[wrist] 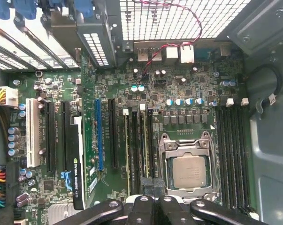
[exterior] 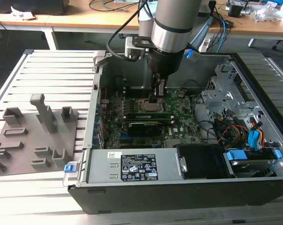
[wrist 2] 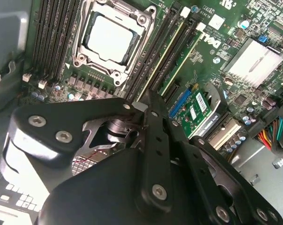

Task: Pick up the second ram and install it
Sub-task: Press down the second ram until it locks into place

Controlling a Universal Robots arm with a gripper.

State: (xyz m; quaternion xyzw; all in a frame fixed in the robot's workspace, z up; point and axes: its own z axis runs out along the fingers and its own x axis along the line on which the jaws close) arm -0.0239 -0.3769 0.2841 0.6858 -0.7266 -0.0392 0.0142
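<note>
Reaching down into the open computer case (exterior: 254, 183), at the exterior view's centre, the gripper (exterior: 158, 91) hangs above the CPU socket (exterior: 149, 105). In the second wrist view, two RAM sticks stand in slots right of the socket; the second ram (wrist 2: 182, 62) sits seated. In the first wrist view, the fingers (wrist: 148, 187) press narrowly together at bottom centre, holding nothing.

My hand (wrist 2: 143, 110) is matt black metal, its links dotted with bright steel screw heads. The motherboard (wrist: 179, 84) below it looks like glossy green laminate. On it, the CPU (wrist: 189, 170) shows a dull, brushed silver lid inside a shiny metal frame. The memory slots (wrist: 233, 154) are smooth black plastic. The case (exterior: 254, 79) is bare grey sheet metal, and the bench (exterior: 52, 75) is ribbed, pale aluminium with a satin sheen.
</note>
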